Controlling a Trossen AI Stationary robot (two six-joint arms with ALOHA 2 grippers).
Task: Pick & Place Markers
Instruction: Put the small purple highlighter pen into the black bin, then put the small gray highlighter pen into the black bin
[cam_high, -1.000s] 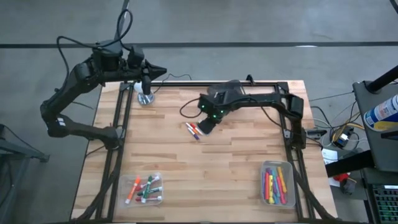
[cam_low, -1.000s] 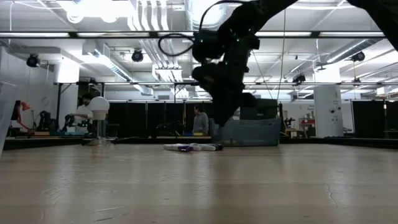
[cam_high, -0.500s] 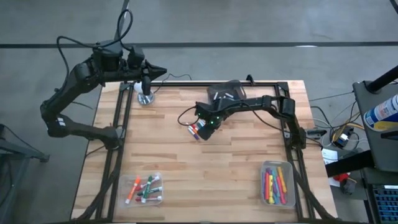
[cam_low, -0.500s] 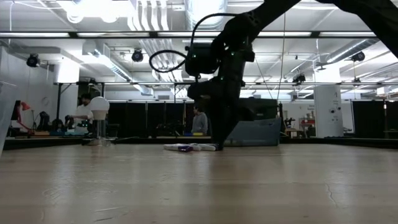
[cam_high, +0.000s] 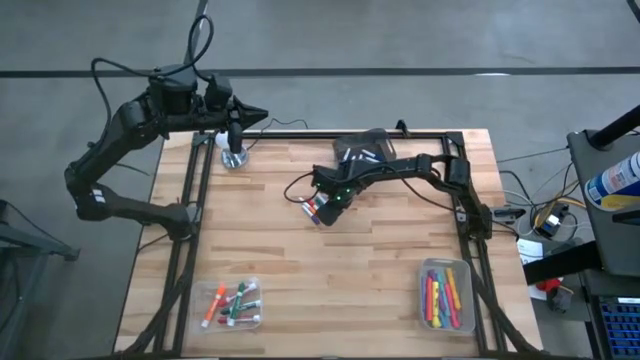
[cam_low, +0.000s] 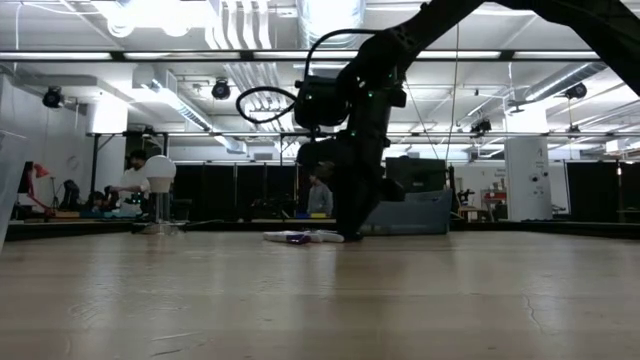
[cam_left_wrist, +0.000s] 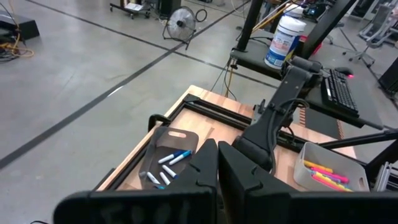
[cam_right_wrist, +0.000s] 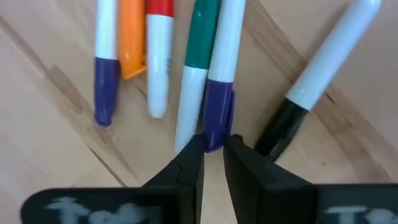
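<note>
Several markers (cam_high: 312, 210) lie in a loose pile on the wooden table's middle. In the right wrist view they lie side by side: a purple-capped one (cam_right_wrist: 106, 68), an orange one (cam_right_wrist: 132, 37), a red-and-white one (cam_right_wrist: 158, 56), a green-and-white one (cam_right_wrist: 196, 68), a second purple-capped white marker (cam_right_wrist: 219, 93) and a black-capped one (cam_right_wrist: 317, 74). My right gripper (cam_right_wrist: 213, 155) stands down on the pile (cam_low: 300, 237), shut on that second purple-capped marker. My left gripper (cam_left_wrist: 217, 171) hangs shut and empty, high above the table's far left corner (cam_high: 255, 118). My right gripper pinches the free end of the white marker's purple cap (cam_right_wrist: 217, 134) between its two fingertips (cam_right_wrist: 189, 162). The fingers come from above, pointing steeply down, one on each side of the cap. The marker lies flat on the table among the others.
A clear tray (cam_high: 232, 305) with markers stands near the front left corner, another (cam_high: 446, 296) near the front right. A dark tray (cam_high: 362, 150) with blue markers sits at the far edge. A white knob on a stand (cam_high: 234, 155) stands at the far left.
My right gripper has sunk onto the marker pile. The markers lie where they were.
</note>
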